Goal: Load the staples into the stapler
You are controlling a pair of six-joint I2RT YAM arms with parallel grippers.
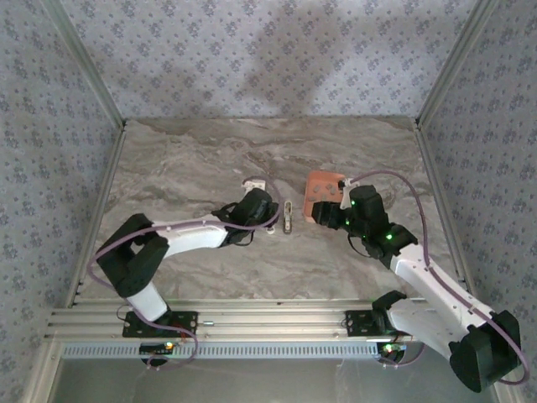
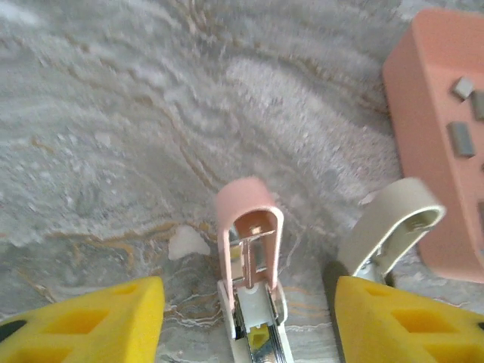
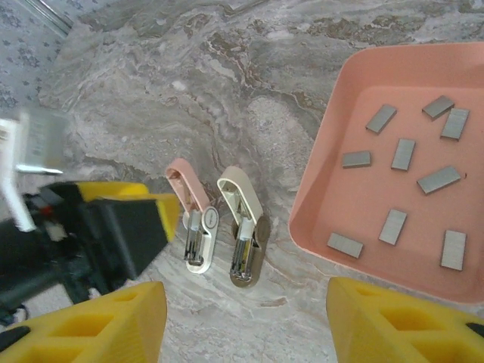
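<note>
Top external view: the left gripper [image 1: 270, 217] sits low over the marble table [image 1: 193, 159] and the right gripper higher. The beige stapler [image 1: 288, 217] lies between them, and the salmon tray [image 1: 321, 189] is just beside the right one. Left wrist view: the yellow fingers [image 2: 91, 321] are spread, and the pink stapler [image 2: 249, 219] lies between them, touching neither, with its top arm raised. Right wrist view: the fingers [image 3: 408, 321] stand apart around nothing. The staples [image 3: 403, 154] lie scattered in the tray, and both staplers lie side by side just outside it.
</note>
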